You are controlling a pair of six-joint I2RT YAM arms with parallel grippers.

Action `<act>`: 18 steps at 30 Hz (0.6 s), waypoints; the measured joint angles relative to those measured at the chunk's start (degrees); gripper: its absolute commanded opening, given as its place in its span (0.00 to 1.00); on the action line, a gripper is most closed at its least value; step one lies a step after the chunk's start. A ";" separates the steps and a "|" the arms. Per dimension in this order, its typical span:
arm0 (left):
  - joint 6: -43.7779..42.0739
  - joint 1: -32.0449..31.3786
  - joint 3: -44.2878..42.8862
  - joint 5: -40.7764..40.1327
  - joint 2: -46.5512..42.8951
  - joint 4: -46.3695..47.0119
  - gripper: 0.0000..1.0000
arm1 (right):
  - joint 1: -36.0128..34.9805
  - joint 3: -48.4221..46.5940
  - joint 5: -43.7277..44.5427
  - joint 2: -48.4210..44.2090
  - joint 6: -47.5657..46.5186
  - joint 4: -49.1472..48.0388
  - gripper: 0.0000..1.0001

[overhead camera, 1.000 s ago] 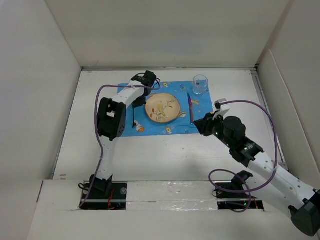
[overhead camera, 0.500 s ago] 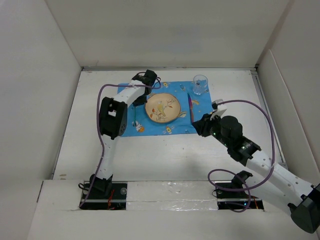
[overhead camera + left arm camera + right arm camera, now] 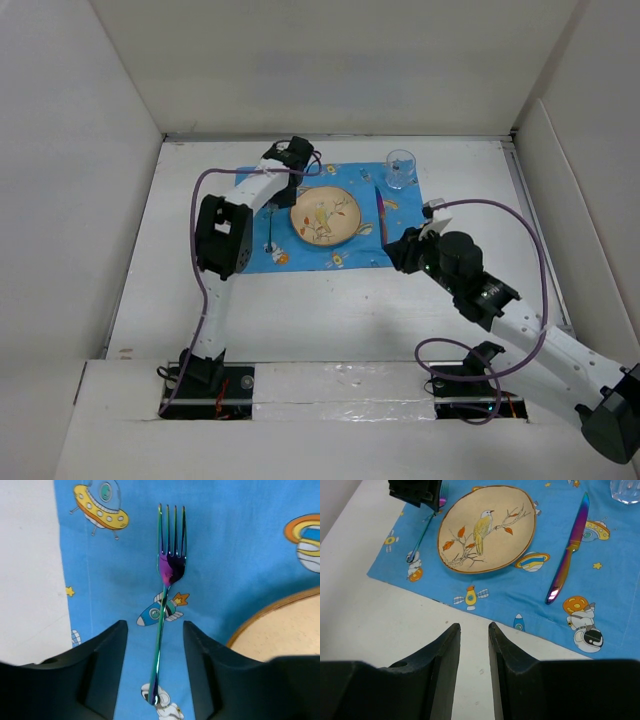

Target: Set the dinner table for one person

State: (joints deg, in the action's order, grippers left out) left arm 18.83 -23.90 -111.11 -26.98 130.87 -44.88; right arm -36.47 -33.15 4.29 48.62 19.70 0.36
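An iridescent fork (image 3: 166, 580) lies flat on the blue cartoon-print cloth (image 3: 225, 555), left of the bird-painted plate (image 3: 325, 215). My left gripper (image 3: 154, 625) hovers over the fork's handle, open, with both fingers clear of the metal. In the top view the left gripper (image 3: 283, 190) sits beside the plate's left edge. An iridescent knife (image 3: 381, 215) lies right of the plate, and a clear glass (image 3: 401, 170) stands at the cloth's far right corner. My right gripper (image 3: 474, 626) is open and empty over the white dinner table (image 3: 330, 310), just off the cloth's near edge.
Upright white panels (image 3: 90, 200) wall in the table on the left, back and right. The right arm's purple cable (image 3: 530, 250) loops over the table's right side. The plate (image 3: 487, 527), knife (image 3: 567, 555) and fork (image 3: 422, 532) all show in the right wrist view.
My left gripper has opened and let go of the fork, which now rests on the cloth. The right arm has barely moved, still open.
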 measured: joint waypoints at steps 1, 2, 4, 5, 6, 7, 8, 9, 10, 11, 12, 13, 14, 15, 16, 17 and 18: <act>0.11 -0.11 0.09 0.04 -0.76 0.11 0.53 | 0.00 0.00 0.00 0.17 0.00 -0.07 0.30; 0.07 -0.17 0.33 0.13 -2.29 0.28 0.55 | 0.00 0.00 0.02 0.31 -0.02 -0.04 0.26; 0.31 -0.46 2.19 0.50 -7.65 1.42 0.58 | 0.00 0.00 0.24 0.50 -0.11 0.00 0.05; 0.33 -0.68 3.26 0.85 -11.04 2.08 0.59 | -0.09 0.00 0.31 0.48 -0.28 0.02 0.00; 0.44 -0.94 4.72 1.51 -15.32 2.97 0.59 | -0.20 0.00 0.55 0.24 -0.15 0.02 0.00; 0.59 -1.27 6.58 2.23 -20.35 4.35 0.59 | -0.42 0.02 0.87 -0.26 -0.13 0.09 0.00; 0.79 -1.53 8.96 3.06 -26.38 6.21 0.60 | -0.74 0.11 1.22 -1.05 -0.13 0.02 0.00; 1.01 -1.73 11.54 3.93 -32.68 7.96 0.61 | -1.14 0.20 1.57 -2.21 -0.13 0.00 0.00; 1.22 -2.10 14.82 4.81 -39.65 10.45 0.68 | -1.51 0.33 1.95 -3.85 -0.13 0.11 0.00; 1.40 -2.38 18.58 5.81 -47.25 13.25 0.72 | -1.88 0.37 2.43 -5.86 -0.13 0.37 0.00; 1.70 -2.47 22.73 6.54 -54.51 16.02 0.75 | -2.03 0.35 2.95 -7.74 -0.11 0.44 0.04; 1.70 -2.47 22.73 6.54 -54.51 16.02 0.81 | -2.32 0.35 3.65 -10.12 -0.02 0.50 0.16; 2.16 -2.29 29.20 7.23 -67.12 18.78 0.83 | -2.54 0.31 4.48 -12.55 0.31 0.76 0.23; 2.73 -2.08 32.54 7.56 -72.83 21.51 0.85 | -2.62 0.09 5.33 -14.84 0.46 1.03 0.30; 3.13 -1.90 36.11 7.67 -78.58 22.99 0.89 | -2.64 -0.31 6.19 -16.76 0.74 1.40 0.37; 3.50 -1.70 38.95 7.56 -84.28 23.41 0.91 | -2.64 -1.01 7.10 -18.93 0.96 2.08 0.48; 4.04 -1.62 41.51 7.37 -89.13 23.78 0.92 | -2.64 -2.03 8.46 -20.79 1.27 3.26 0.53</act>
State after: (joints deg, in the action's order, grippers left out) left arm 22.87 -25.52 -69.60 -19.62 41.74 -21.10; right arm -39.11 -35.18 12.75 27.83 20.97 3.62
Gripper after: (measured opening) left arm 0.896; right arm 0.443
